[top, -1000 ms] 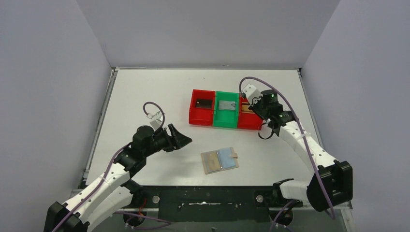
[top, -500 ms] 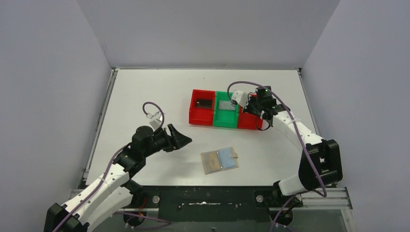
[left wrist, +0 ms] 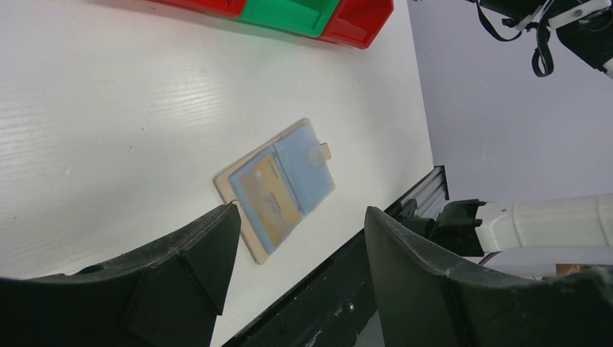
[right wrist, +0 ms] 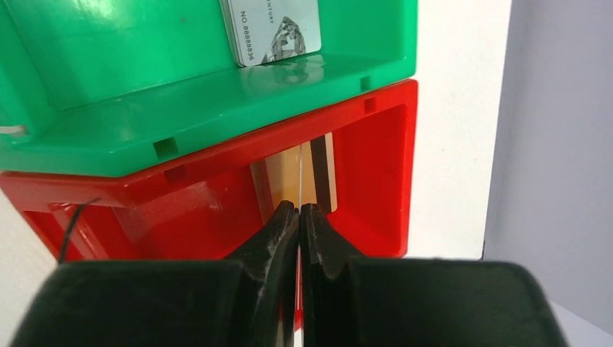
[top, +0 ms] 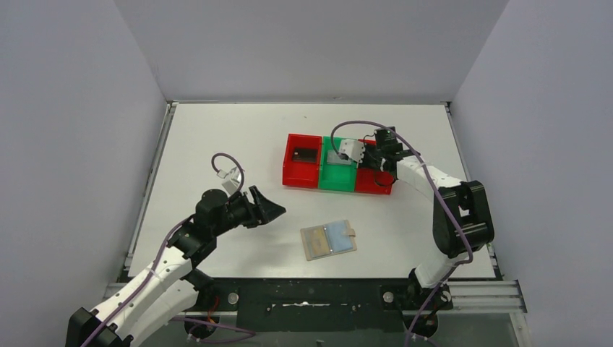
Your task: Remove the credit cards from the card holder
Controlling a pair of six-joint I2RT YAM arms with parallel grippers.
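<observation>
A credit card [left wrist: 266, 196] sits tucked in the open card holder [top: 329, 239] on the near counter [top: 217, 144]; it looks thin, stiff and slippery, so pinch its edge; left fingers [left wrist: 181, 267] spread apart, right fingers [right wrist: 278, 231] pressed together on a thin card

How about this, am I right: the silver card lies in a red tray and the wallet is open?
Not quite. The silver card lies in the green tray, not a red one; the right wrist view shows it. The wallet is open.
</observation>
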